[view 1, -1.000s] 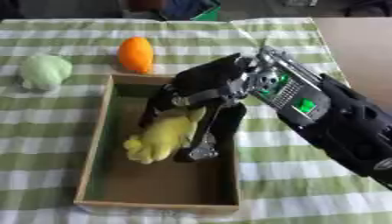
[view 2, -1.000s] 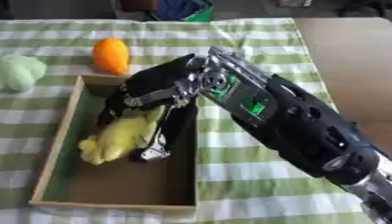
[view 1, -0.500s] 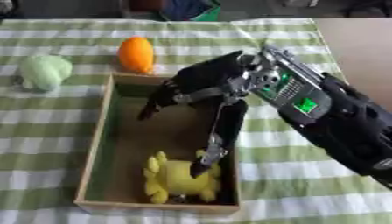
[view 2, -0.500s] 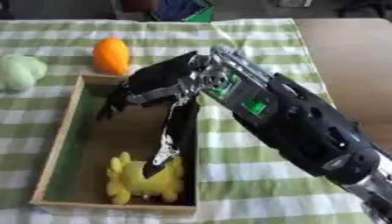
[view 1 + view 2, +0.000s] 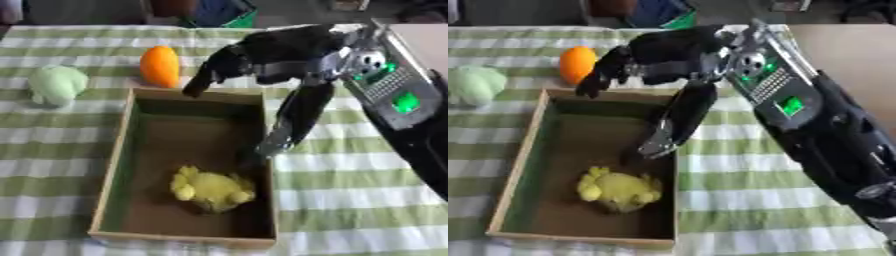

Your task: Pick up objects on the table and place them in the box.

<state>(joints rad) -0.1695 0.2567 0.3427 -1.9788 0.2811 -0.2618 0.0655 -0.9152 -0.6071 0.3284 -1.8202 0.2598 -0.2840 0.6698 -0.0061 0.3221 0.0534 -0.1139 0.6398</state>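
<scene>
Covering the table, a green-checked cloth [image 5: 350, 200]. Sitting on it, long axis running away from the robot, the box [image 5: 112, 165], already holding a yellow toy [image 5: 210, 187]. Hovering over the box's far right side, the right hand [image 5: 271, 55], fingers released, gripping nothing. Lying just beyond, to its left, on its side: the orange [image 5: 160, 66]. Farther left, a pale green object [image 5: 57, 85], shape hard to make out. Left hand showing nowhere.

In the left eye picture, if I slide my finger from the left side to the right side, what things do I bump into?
Pale green object → orange fruit → yellow toy in the box → right hand, open, fingers reaching toward the orange fruit.
</scene>
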